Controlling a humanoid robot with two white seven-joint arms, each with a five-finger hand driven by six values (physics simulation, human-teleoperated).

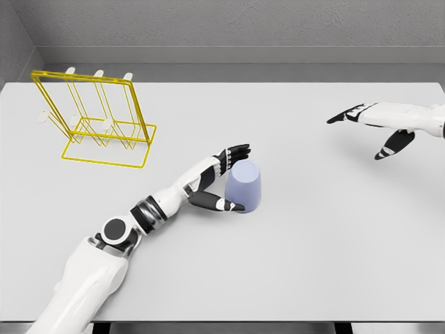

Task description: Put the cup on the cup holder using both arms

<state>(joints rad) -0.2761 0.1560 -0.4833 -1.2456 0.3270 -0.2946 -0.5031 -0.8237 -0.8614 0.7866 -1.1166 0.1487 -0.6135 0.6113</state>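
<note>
Centrally, left hand (pixel 224 179) fingers cup the cup (pixel 245 186); right hand (pixel 379 129) fingers spread near the table (pixel 292 278) edge.

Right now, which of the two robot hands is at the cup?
The left robot hand: its fingers wrap the lilac cup. The right robot hand hangs open, far off.

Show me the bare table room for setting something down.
Free: the stretch between the cup and the right hand, plus the near edge of the table from the middle to the right. Crowded: the far-left corner with the yellow cup holder, and around the left hand at the cup.
</note>
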